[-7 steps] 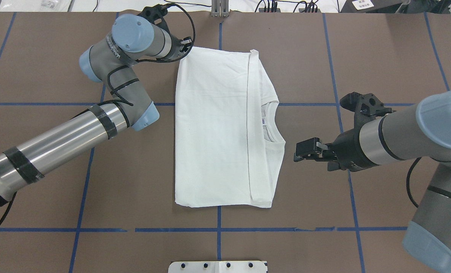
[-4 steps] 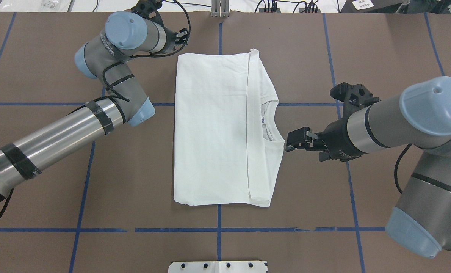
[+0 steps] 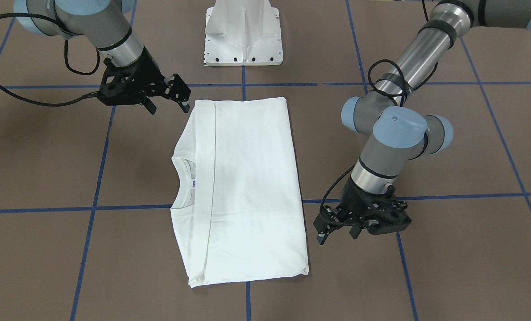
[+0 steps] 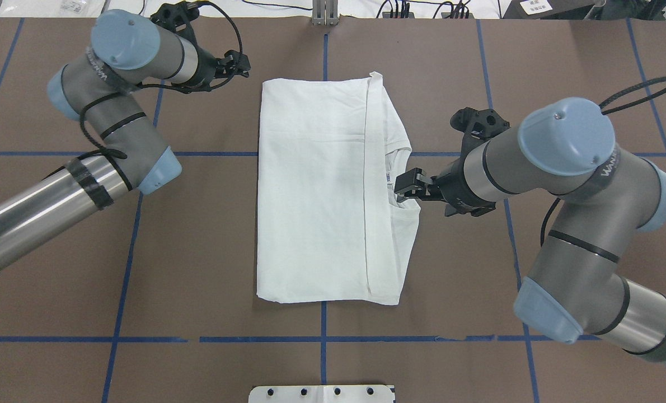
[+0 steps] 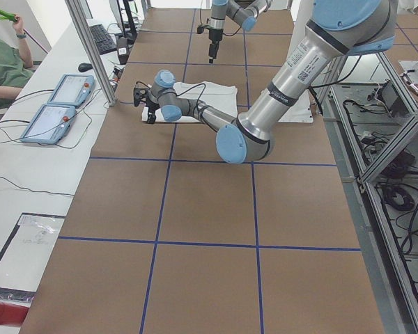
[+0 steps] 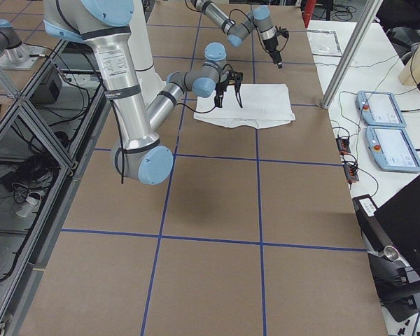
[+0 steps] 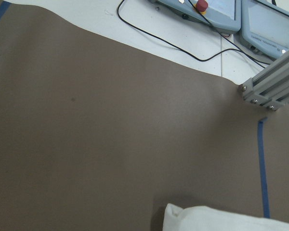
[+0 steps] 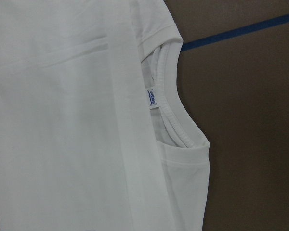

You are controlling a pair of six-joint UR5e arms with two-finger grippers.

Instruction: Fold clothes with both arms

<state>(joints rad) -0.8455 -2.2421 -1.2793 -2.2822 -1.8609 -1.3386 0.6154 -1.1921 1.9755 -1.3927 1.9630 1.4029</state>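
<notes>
The white long-sleeved T-shirt (image 4: 322, 190) is lying flat in the middle of the brown table (image 4: 198, 252), folded into a tall rectangle. Its crew neck is facing the robot's right side, and the small white-blue neck label (image 8: 151, 98) is showing just inside the collar. A long folded edge is running the length of the shirt beside the neck opening.

The right gripper (image 4: 403, 187) is hanging in the air on the collar side, fingers spread wide and gripping nothing. From overhead it is lining up with the neck opening, while from across the table it is sitting nearer the shirt's robot-side corner. So it is plainly raised off the cloth. Its wrist camera is looking straight down on the collar and label.

The left gripper (image 4: 242, 62) is hovering off the shirt's far corner on the robot's left, near the fabric but apart from it, fingers parted and empty. Its wrist camera is catching only that corner of the shirt at the bottom edge. It is also taking in bare table, a blue tape line (image 7: 263, 168), an aluminium post (image 7: 272, 89) and two teach pendants (image 7: 216, 7) on the white bench beyond.

The white pedestal base (image 3: 243, 35) is standing at the robot's edge of the table, apart from the shirt. A person in a green top (image 5: 0, 66) is showing at the edge of the left side view, beside the bench.
</notes>
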